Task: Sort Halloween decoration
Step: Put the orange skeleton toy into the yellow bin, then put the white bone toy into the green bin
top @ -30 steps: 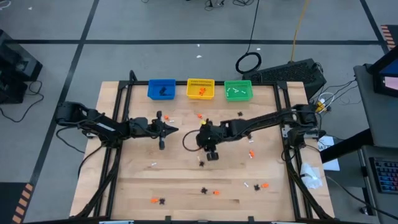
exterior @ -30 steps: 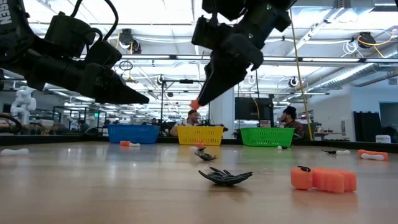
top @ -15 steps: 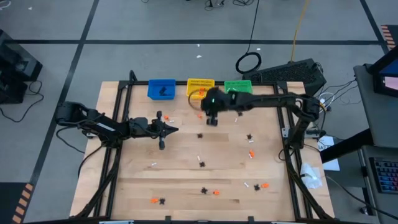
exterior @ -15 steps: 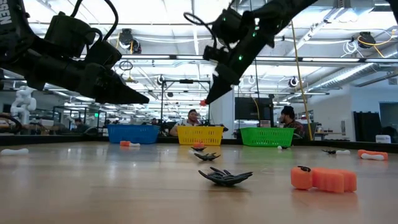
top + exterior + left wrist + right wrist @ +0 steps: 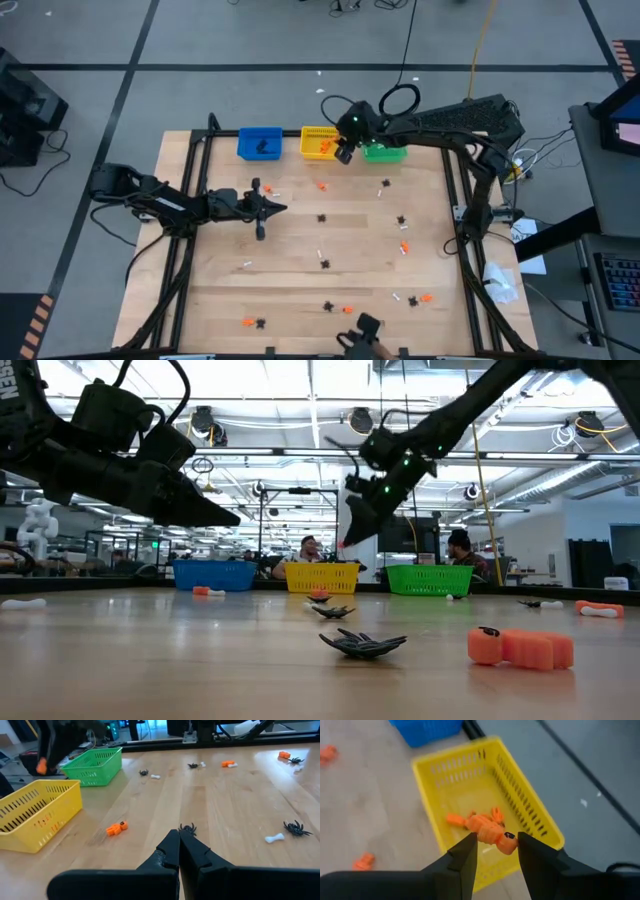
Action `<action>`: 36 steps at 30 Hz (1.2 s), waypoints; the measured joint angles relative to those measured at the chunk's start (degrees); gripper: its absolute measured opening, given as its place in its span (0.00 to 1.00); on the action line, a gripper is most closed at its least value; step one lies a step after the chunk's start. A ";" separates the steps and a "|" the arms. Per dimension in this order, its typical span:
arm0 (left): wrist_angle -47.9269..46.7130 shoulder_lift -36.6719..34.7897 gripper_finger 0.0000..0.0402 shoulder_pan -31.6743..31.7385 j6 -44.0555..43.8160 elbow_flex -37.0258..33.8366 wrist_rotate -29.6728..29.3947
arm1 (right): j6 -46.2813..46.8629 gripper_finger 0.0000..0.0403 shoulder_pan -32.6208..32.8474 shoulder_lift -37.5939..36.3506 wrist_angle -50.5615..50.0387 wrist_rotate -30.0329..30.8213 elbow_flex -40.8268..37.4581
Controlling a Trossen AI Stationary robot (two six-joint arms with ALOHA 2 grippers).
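ITEM: right gripper w/ orange decoration held between its fingers, jaws part-spread around it

CHANGE: a second ago this arm was mid-table, low over the scattered pieces; half a sec ago near the bins; now out over the yellow bin. Means pick is done, carry nearly done; release looks like the next step, piece not yet dropped

LEFT: left gripper shut, empty, hovering over table's left half, same spot throughout

VIEW NOTES:
- right wrist view only: shows held piece hanging above yellow bin's interior, other orange pieces already inside; blue bin just beyond
- high view only: whole layout, blue/yellow/green bin row at far edge, black, orange, white pieces still strewn on table; held piece not visible there
- low view: gripper well above bin rims; black spider and orange piece near camera

REMAINING: many pieces unsorted
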 joint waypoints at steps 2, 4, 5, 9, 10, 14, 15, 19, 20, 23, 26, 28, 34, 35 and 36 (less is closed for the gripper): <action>-0.02 0.00 0.00 -0.02 -0.08 0.00 -0.08 | 0.07 0.32 -0.36 2.11 -0.71 -0.02 1.82; -0.02 0.00 0.00 -0.02 -0.08 0.00 -0.11 | 0.03 0.32 -0.46 3.73 -2.18 -0.05 4.08; -0.05 0.00 0.00 -0.02 -0.08 0.00 -0.12 | -0.03 0.32 -0.51 4.79 -2.71 -0.05 5.38; -0.31 0.00 0.00 -0.02 -0.08 0.00 -0.12 | -0.05 0.32 -1.11 8.32 -5.40 -0.06 9.30; -0.35 0.00 0.00 -0.02 -0.08 0.00 -0.11 | 0.06 0.32 -1.24 9.17 -5.70 -0.02 10.22; -0.47 0.00 0.00 -0.02 -0.15 0.00 -0.11 | 1.56 0.32 -1.83 11.61 -8.20 -0.02 12.78; -0.50 0.00 0.00 -0.02 -0.15 0.00 -0.11 | 1.60 0.32 -1.89 12.23 -9.08 -0.01 13.12; -0.50 0.00 0.00 -0.02 -0.17 0.00 -0.11 | 1.57 0.34 -1.86 13.53 -10.17 0.01 13.45; -0.50 0.00 0.00 -0.02 -0.19 0.00 -0.11 | 1.60 0.35 -1.85 13.53 -10.16 0.12 13.46; -0.52 0.00 0.00 -0.02 -0.20 0.00 -0.09 | 1.58 0.40 -1.75 13.16 -10.07 1.66 13.56; -0.52 0.00 0.00 -0.02 -0.22 0.00 -0.09 | 1.60 0.45 -1.77 12.12 -9.95 1.82 13.56; -0.52 0.00 0.00 -0.02 -0.22 0.00 -0.09 | 1.37 0.47 -1.79 11.18 -9.90 1.77 13.56; -0.52 0.00 0.00 -0.01 -0.23 0.00 -0.07 | -0.19 0.45 -1.67 8.33 -10.01 1.80 13.56; -0.51 0.00 0.00 -0.01 -0.22 0.00 -0.07 | -0.22 0.43 -1.53 7.99 -9.81 1.78 13.56; -0.52 0.02 0.00 -0.02 -0.24 0.00 -0.07 | -0.36 0.40 -1.42 7.78 -9.43 1.78 13.56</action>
